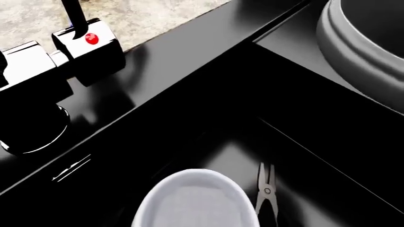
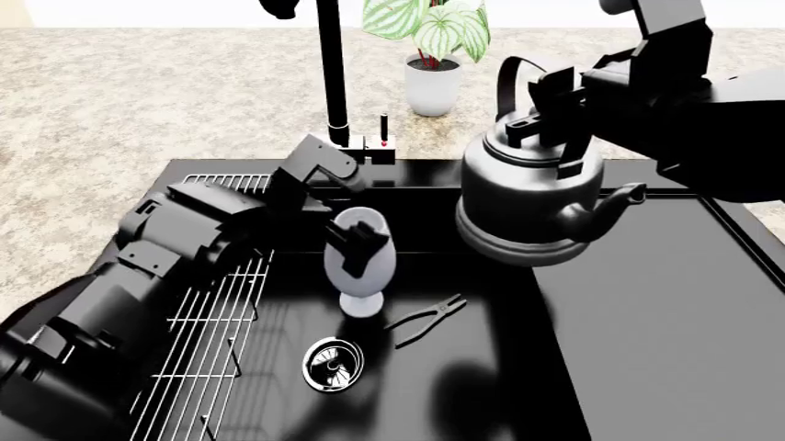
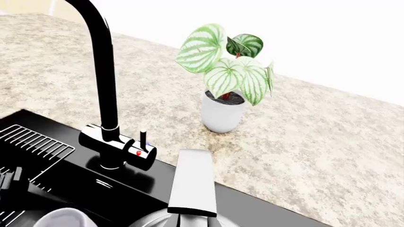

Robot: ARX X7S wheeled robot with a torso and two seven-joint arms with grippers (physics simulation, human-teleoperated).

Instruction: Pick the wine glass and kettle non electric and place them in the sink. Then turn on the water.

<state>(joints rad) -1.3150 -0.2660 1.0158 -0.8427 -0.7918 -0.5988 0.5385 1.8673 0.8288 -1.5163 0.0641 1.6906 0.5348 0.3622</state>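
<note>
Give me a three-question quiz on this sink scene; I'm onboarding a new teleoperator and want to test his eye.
1. True or false: the wine glass stands inside the sink.
2. What does the right gripper hold? A) plant pot B) kettle C) pliers
3. Which tool lies on the basin floor between the wine glass and the kettle?

Key:
1. True; upright, with the left gripper at its bowl.
2. B, by its arched handle.
3. The pliers.

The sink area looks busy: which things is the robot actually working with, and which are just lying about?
In the job: wine glass, kettle, sink, faucet.
Lying about: pliers, potted plant, wire rack.
</note>
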